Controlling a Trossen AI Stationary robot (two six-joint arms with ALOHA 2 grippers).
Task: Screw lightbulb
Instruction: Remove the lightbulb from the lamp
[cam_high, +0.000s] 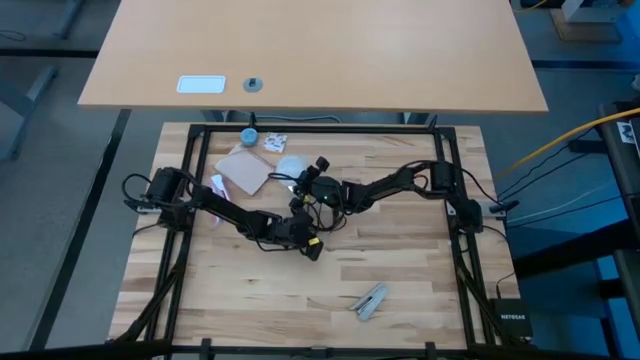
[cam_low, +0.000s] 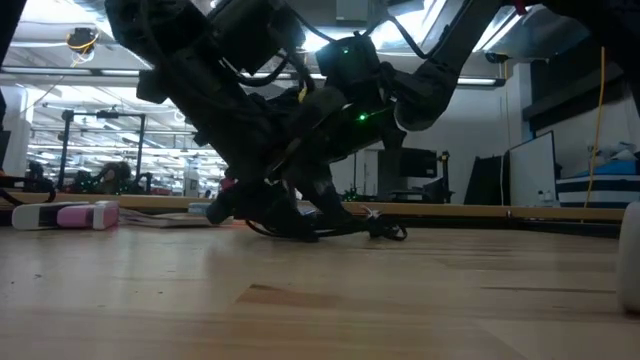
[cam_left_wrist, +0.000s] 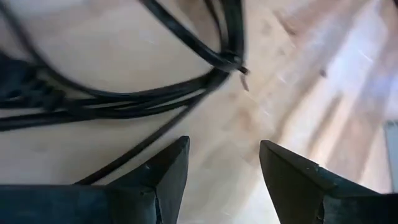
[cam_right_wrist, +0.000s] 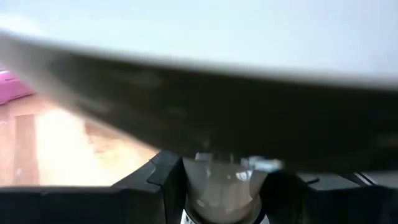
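Table (cam_high: 400, 255): light wooden work surface inside a black frame; both arms reach toward its middle from the 2 sides.
Far desk (cam_high: 400, 60): a second, paler tabletop beyond the work surface, carrying a white rectangular card (cam_high: 201, 84) and a small grey round piece (cam_high: 253, 84).
Left arm: comes in from the left edge and stretches low across the wood to just left of centre.
Right arm: comes in from the right edge and bends toward the centre, ending just above and beside the left arm's tip.
Brown sheet (cam_high: 243, 170): flat tan square lying on the table beyond the left arm, near the far rail.
Black cord (cam_left_wrist: 124, 93): several dark strands looped on the wood right ahead of the left fingers.
Left gripper (cam_left_wrist: 224, 168): fingers parted with bare wood showing between them; nothing is in the gap, and it sits close above the table next to the cord.
Right gripper (cam_right_wrist: 224, 186): fingers closed around a pale glassy piece with a grey neck, the lightbulb (cam_right_wrist: 222, 183); a broad dark and white shape fills the view just ahead of it.
Metal piece (cam_high: 369, 300): small silvery object lying alone on the near part of the table, well apart from both arms.
Blue cap (cam_high: 248, 135): small round piece at the far rail, beside a patterned white scrap (cam_high: 275, 143).
Pink item (cam_low: 75, 214): lies at the table's left side in the low view.
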